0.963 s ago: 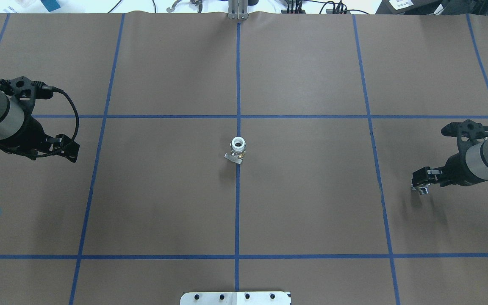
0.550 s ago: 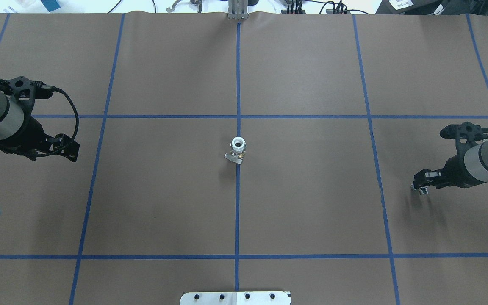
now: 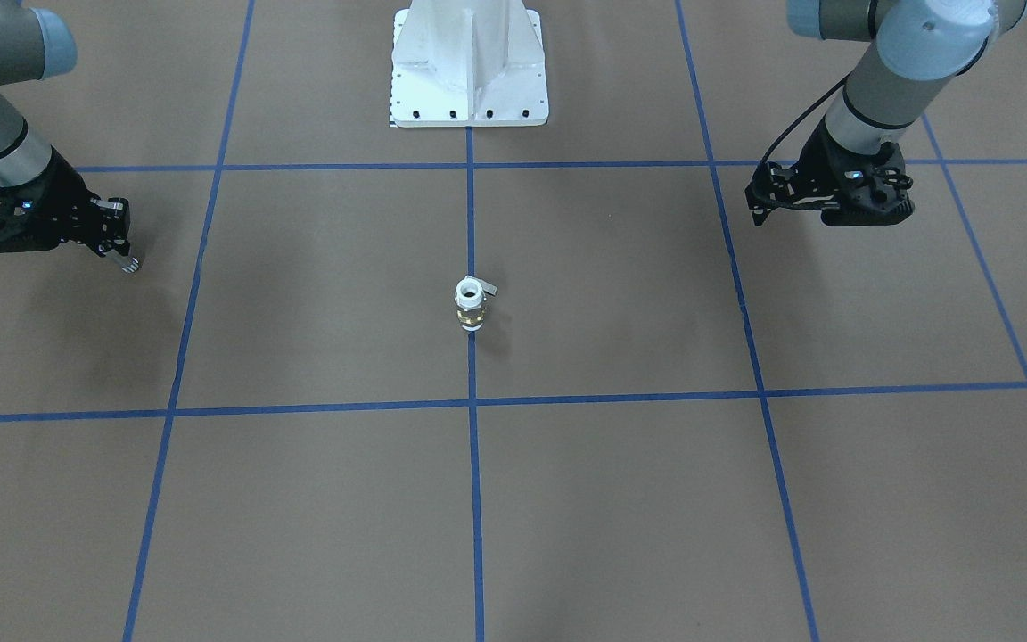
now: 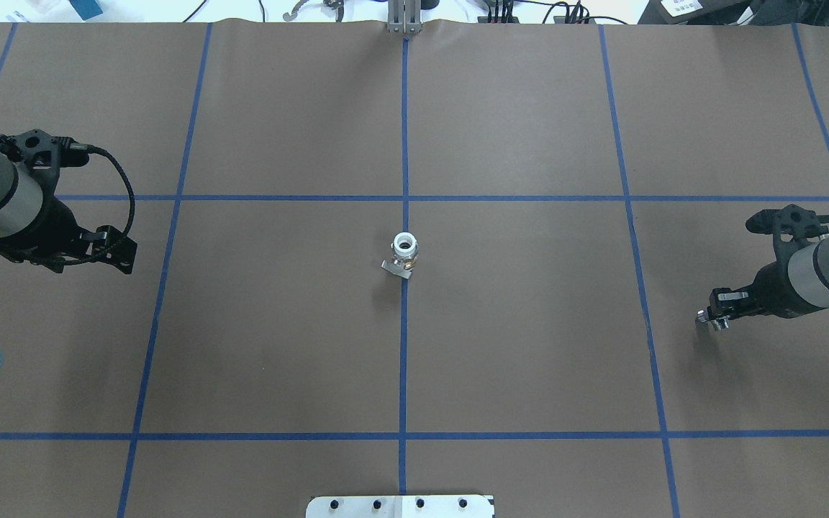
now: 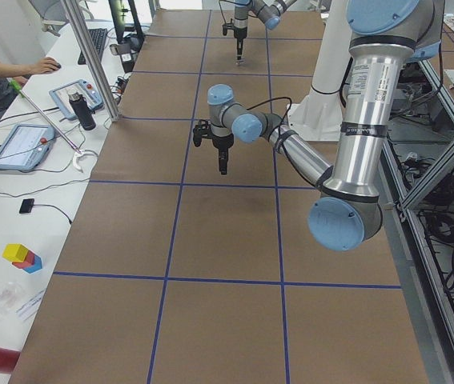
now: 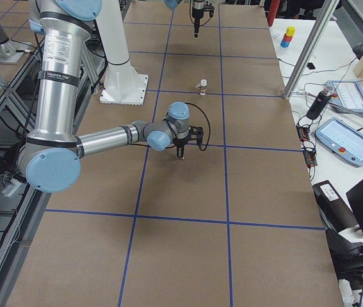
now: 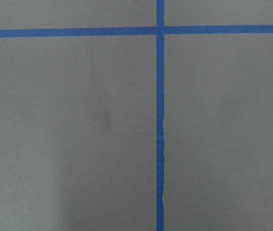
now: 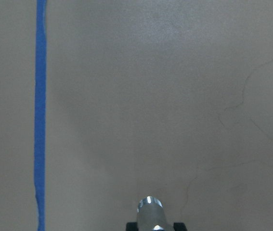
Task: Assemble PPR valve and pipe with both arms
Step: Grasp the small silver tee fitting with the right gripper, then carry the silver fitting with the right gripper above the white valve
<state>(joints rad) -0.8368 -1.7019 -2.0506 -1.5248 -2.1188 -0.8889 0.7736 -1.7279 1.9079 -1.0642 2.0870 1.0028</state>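
The PPR valve (image 4: 404,253) stands upright on the blue centre line at mid-table, white ends, brass band, grey lever at its side; it also shows in the front view (image 3: 470,304) and the right-side view (image 6: 202,86). My right gripper (image 4: 709,319) hangs low over the table's right side and is shut on the silver pipe (image 8: 149,211), which sticks out past the fingertips (image 3: 126,261). My left gripper (image 4: 121,257) hovers over the left side, far from the valve, and looks open and empty; no fingers show in the left wrist view.
Brown paper with a blue tape grid (image 4: 404,129) covers the table. The white pedestal base (image 3: 469,71) stands at the robot's side. Tablets (image 5: 18,144), a metal post (image 5: 90,60) and an operator's arm sit along the far edge.
My right gripper has shifted slightly with the pipe in it. The left arm has barely moved. The valve has not moved.
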